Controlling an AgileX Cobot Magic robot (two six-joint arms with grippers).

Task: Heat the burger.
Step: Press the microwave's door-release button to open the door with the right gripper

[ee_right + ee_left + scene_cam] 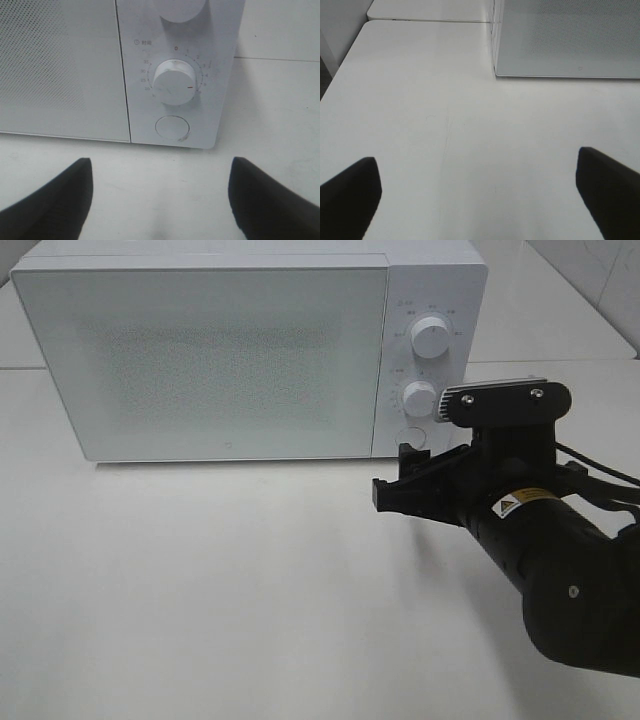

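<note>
right gripper [395, 476] low over the table [200, 590], jaws spread wide, holding nothing; aimed at the control panel, likely to set the timer or press the door release; left gripper [480, 200] also wide open and empty, over bare table off the microwave [570, 35] corner, probably kept clear of the work; just ahead of the right one sits the round button [171, 127], above it the timer knob [174, 82], then the upper knob [430, 336]; door shut; burger not visible in any view, presumably inside behind the frosted door, cannot confirm
</note>
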